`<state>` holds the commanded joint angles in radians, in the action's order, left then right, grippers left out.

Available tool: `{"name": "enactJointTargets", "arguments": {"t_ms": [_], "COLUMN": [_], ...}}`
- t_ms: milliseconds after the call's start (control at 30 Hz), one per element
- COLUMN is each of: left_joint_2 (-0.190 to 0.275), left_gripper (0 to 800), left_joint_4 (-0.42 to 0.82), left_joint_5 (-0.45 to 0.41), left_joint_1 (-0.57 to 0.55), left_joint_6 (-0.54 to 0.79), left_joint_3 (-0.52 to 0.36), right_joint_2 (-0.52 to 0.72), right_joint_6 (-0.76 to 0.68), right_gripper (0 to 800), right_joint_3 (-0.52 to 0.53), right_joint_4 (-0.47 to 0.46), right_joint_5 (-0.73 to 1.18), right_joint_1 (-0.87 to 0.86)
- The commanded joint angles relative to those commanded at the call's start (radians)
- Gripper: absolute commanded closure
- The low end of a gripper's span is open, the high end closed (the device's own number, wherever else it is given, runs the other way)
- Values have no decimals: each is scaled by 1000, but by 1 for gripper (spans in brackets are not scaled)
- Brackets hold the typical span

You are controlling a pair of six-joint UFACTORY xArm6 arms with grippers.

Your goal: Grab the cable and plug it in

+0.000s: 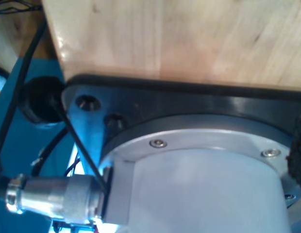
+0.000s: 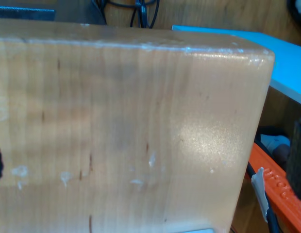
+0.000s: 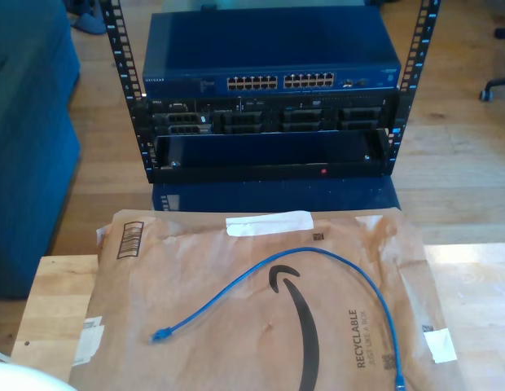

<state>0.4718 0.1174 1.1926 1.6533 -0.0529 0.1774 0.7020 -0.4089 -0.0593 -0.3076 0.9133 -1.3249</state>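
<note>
Nothing started yet: cable [image 3: 305, 265] lying loose in an arc on the brown paper mailer [image 3: 261, 326] over the worktop [image 3: 53, 297], one plug at the exterior view's left, the other lower right; switch ports [image 3: 281, 82] behind, empty. Gripper openings impossible to tell.

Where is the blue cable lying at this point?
In the exterior view the cable lies in an arch on the brown paper mailer, in front of the network rack; one plug sits towards that view's lower left, the other near its lower right edge.
</note>
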Motion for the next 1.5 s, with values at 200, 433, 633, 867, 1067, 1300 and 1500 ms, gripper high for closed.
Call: {"name": "enactJointTargets", "arguments": {"t_ms": [200, 433, 633, 867, 1067, 1300, 1500], "left_joint_2": [12, 8, -68, -290, -290, -244, -169], "left_gripper": [0, 0, 0, 0, 0, 0, 0], "left_joint_4": [3, -18, -112, -376, -388, -390, -391], "left_joint_5": [279, 471, 474, 468, 453, 393, 377], "left_joint_1": [-21, -259, -482, -647, -865, -999, -1226], "left_joint_6": [-12, -322, -698, -934, -1111, -1152, -1289], "left_joint_3": [207, 371, 459, 694, 707, 706, 635], "right_joint_2": [95, 17, -60, -68, -140, -348, -606], "right_joint_6": [-5, -203, -580, -971, -1180, -1436, -1534], "right_gripper": [2, 4, 7, 8, 9, 9, 7], "right_joint_3": [-123, -238, -376, -404, -473, -684, -893], "right_joint_4": [101, 141, 140, 140, 141, 167, 288], "right_joint_5": [114, 109, 129, 130, 143, 207, 206], "right_joint_1": [54, 284, 585, 973, 1332, 1703, 1901]}}
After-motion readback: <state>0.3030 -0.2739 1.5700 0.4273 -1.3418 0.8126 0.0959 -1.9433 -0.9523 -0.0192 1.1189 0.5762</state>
